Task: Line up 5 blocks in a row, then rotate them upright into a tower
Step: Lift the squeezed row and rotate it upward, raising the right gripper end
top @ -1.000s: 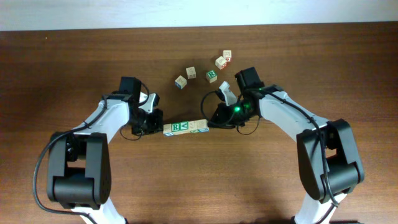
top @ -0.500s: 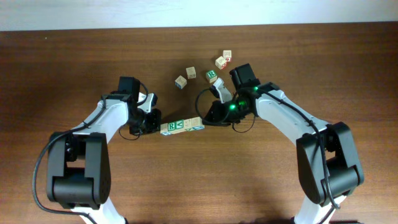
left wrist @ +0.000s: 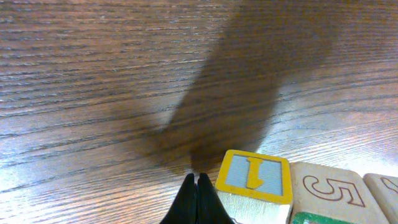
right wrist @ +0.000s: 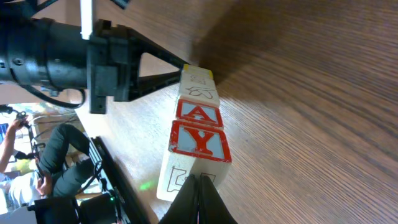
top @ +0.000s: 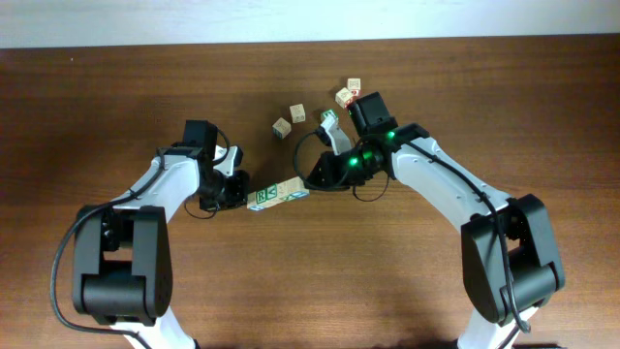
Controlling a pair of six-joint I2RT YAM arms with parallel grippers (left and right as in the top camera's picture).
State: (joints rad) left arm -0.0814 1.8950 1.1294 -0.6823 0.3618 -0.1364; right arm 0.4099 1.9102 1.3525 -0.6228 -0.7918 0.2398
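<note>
A short row of pale-wood alphabet blocks (top: 279, 194) is held between the two arms near the middle of the brown wood-grain worktop (top: 504, 87). It is tilted, with its right end raised higher than its left. On the robot's side of the row the worktop is open as far as the arm bases. The room to the left and right of the row is taken up by the two arms.

Beyond the row, toward the far edge, five loose pale-wood cubes (top: 282, 127) lie scattered, well apart from the row. The right arm (top: 436, 174) lies among them, its black wrist just beside the two farthest right. It partly covers a green-printed cube (top: 328, 116).

From overhead a green R on top of the row reads clearly. The other top faces are too small to read, and the number of blocks in the row cannot be counted with certainty. The right wrist view shows a red A and a red Y on side faces. The left wrist view cuts the row off at its lower right edge. It shows only a yellow-framed blue face on the end block and an orange outlined figure that may be a 5 or an S.

The left fingers (left wrist: 198, 186) are pressed fully together and grip nothing. Their tip sits just beside the yellow-framed block's corner at the row's left end. The right fingers (right wrist: 199, 186) are likewise closed and empty, with their tip against the row's right end, at the block bearing the Y.
</note>
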